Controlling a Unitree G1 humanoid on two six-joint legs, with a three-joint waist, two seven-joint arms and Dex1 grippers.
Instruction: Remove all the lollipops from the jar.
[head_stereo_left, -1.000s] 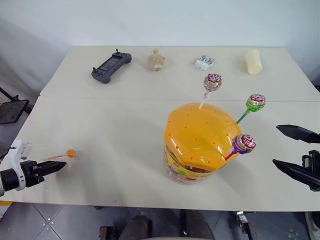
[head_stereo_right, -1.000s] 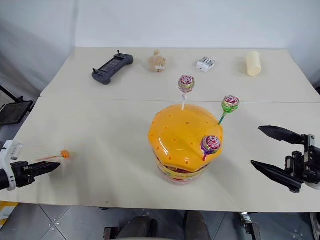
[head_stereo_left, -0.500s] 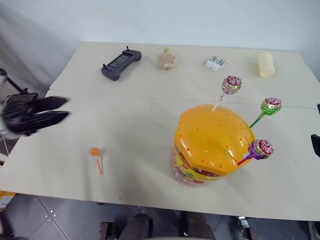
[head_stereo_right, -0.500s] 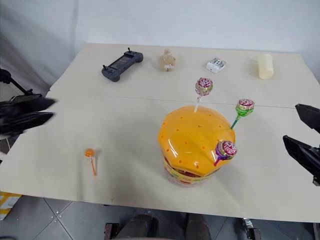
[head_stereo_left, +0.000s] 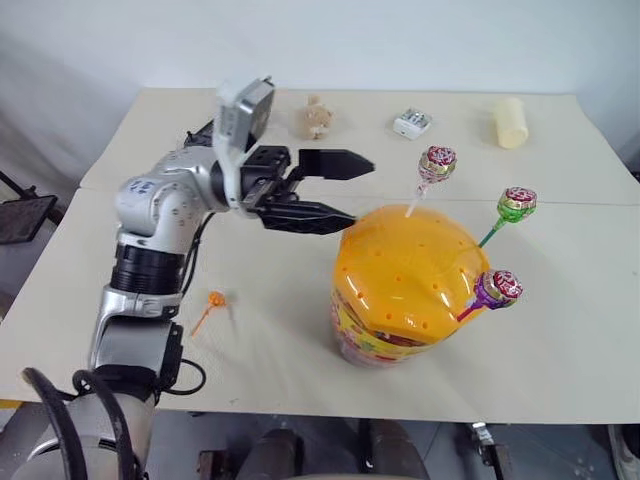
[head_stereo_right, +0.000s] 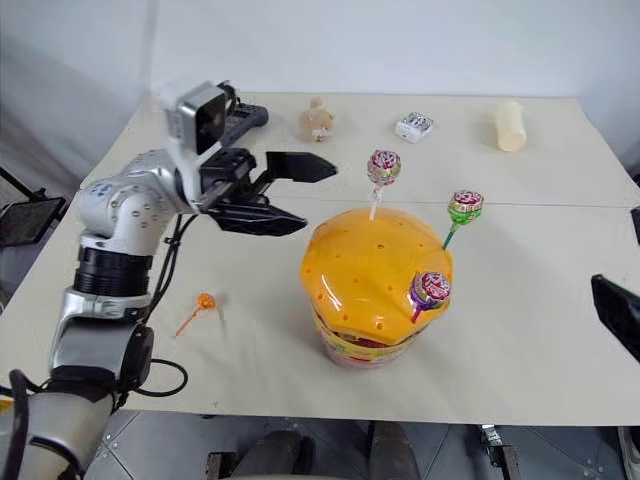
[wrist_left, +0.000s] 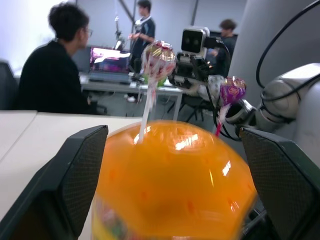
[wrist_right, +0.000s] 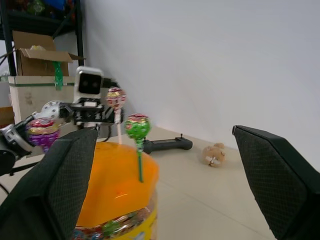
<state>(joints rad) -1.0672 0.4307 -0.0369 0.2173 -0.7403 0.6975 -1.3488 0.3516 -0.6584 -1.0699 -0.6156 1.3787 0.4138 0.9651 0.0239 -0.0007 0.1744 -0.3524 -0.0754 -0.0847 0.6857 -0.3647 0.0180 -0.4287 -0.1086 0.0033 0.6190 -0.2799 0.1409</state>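
- Left eye view, lower centre-right: the jar (head_stereo_left: 400, 300) stands on the pale matte table (head_stereo_left: 270, 380), a clear plastic tub with a colourful label band under a glossy orange dome lid (head_stereo_left: 405, 270) dotted with small holes.
- Three lollipops are stuck in the dome on thin sticks, each a round ball in shiny crinkled wrap: the purple lollipop (head_stereo_left: 499, 288) at the lid's right edge, the green lollipop (head_stereo_left: 515, 204) higher at right, the red-pink lollipop (head_stereo_left: 436, 164) at the lid's far side.
- Left of the jar and apart from it, the orange lollipop (head_stereo_left: 213, 301) lies flat on the table.
- Above the dome's upper-left edge, the left gripper (head_stereo_left: 340, 190) has its two black wedge-shaped fingers spread wide and empty, tips pointing toward the red-pink lollipop, just short of its stick.
- Right eye view, right edge of frame: a dark finger of the right gripper (wrist_right: 160, 165); in its wrist view the textured fingers stand wide apart, the jar between them and farther off.
- Far edge of the table: a dark handheld controller (head_stereo_right: 245, 116), a small tan plush toy (head_stereo_left: 314, 117), a small white-grey box (head_stereo_left: 410, 123), a pale yellow cylinder (head_stereo_left: 508, 122).
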